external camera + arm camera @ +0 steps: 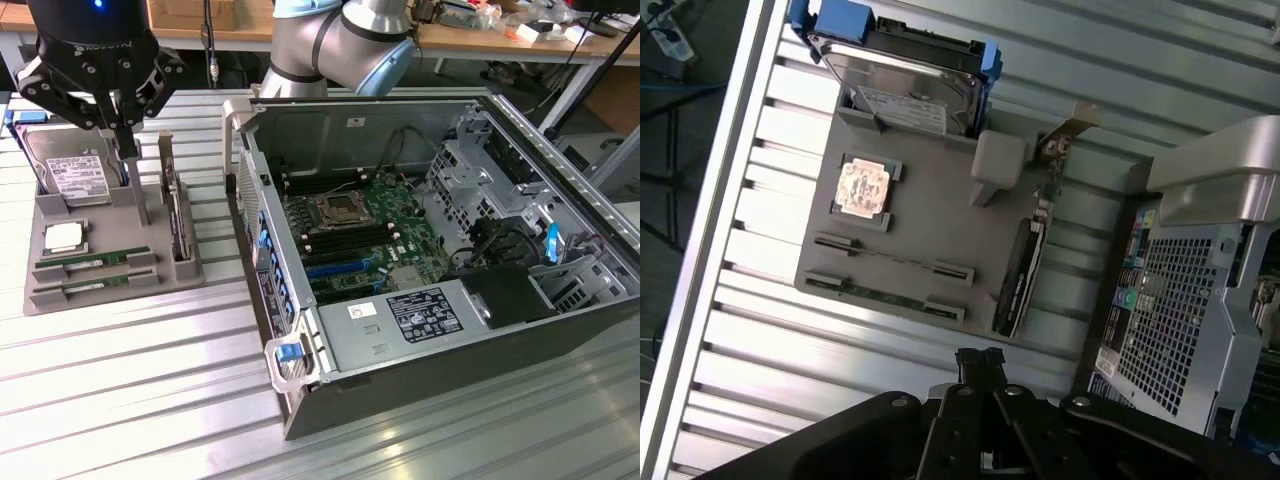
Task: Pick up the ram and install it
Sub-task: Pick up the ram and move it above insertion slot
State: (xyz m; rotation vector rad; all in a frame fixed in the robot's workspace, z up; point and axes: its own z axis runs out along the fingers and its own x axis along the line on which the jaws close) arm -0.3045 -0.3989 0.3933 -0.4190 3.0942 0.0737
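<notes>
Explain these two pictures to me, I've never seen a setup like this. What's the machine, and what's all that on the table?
The machine is a silver-and-blue robot arm ending in a black gripper, shut and empty. One picture comes from a camera off the arm; the other from a camera on its wrist. On the ribbed metal table sits a grey holder tray carrying computer parts: a silver hard drive, a square silver CPU chip, an upright expansion card and two long green RAM sticks. The gripper hangs above that tray. Beside it stands an open computer case, its green motherboard exposed.
</notes>
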